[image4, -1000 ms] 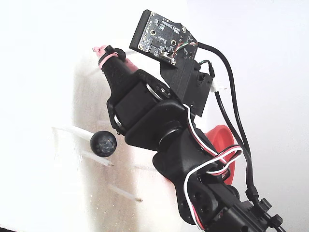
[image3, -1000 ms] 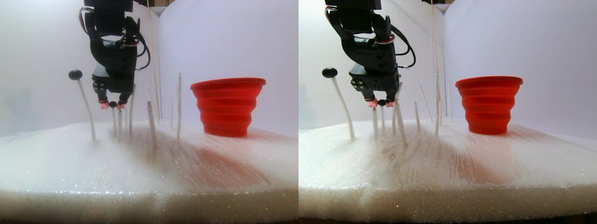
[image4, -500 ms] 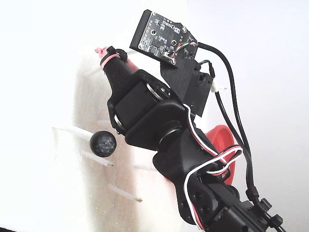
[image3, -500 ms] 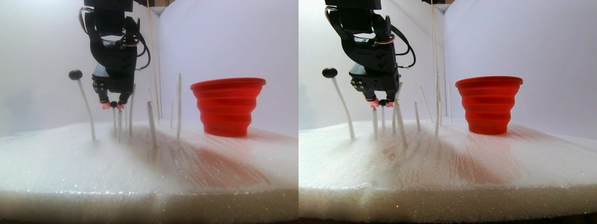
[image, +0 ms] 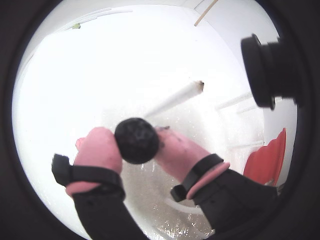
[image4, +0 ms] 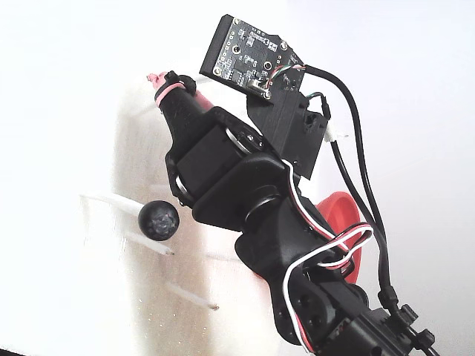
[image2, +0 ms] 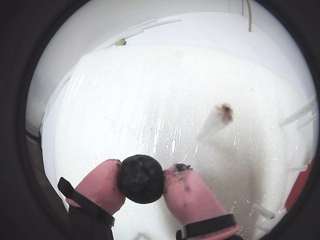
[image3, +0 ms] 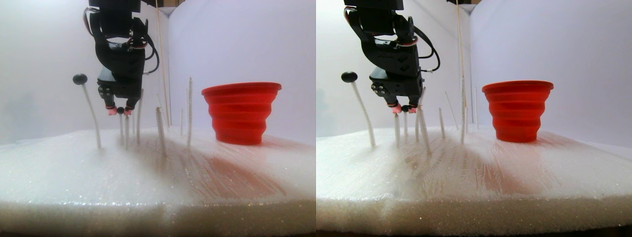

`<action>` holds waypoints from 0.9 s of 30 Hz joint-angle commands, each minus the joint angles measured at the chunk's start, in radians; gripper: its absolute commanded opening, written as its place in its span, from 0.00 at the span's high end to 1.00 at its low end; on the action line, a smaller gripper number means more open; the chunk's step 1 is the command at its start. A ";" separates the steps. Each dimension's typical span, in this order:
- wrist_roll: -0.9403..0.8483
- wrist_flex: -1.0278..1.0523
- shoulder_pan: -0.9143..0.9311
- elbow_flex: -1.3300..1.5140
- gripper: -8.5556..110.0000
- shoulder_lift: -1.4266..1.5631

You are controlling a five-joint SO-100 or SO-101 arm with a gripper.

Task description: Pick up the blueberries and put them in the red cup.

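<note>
My gripper (image: 135,144) is shut on a small black-blue blueberry (image: 137,140), pinched between its two pink fingertips (image: 98,150). The other wrist view shows the same grip on the blueberry (image2: 141,178). In the stereo pair view the gripper (image3: 120,111) hangs at the left among white sticks, the held blueberry (image3: 120,110) right above a stick; whether they touch I cannot tell. A second blueberry (image3: 79,79) sits on a bent stick further left, also seen in the fixed view (image4: 158,220). The red cup (image3: 241,113) stands upright to the right, apart from the gripper.
Several thin white sticks (image3: 189,111) stand in the white foam slab (image3: 148,173) between the gripper and the cup. One stick tip (image: 192,89) points up just beyond the fingers. White walls close the back. The cup's red edge (image: 267,160) shows at the wrist view's right.
</note>
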 commanded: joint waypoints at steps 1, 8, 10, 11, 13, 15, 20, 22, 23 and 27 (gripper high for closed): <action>-0.003 -0.026 -0.017 -0.014 0.83 0.169; -0.003 -0.005 -0.023 0.015 0.83 0.225; -0.006 0.002 -0.023 0.028 0.83 0.241; -0.006 0.005 -0.023 0.035 0.83 0.249; -0.008 0.021 -0.023 0.049 0.83 0.270; -0.008 0.040 -0.020 0.060 0.83 0.288; -0.009 0.081 -0.014 0.080 0.83 0.325; -0.009 0.097 -0.011 0.086 0.83 0.339; -0.009 0.104 -0.011 0.092 0.83 0.348; -0.011 0.143 -0.005 0.109 0.83 0.388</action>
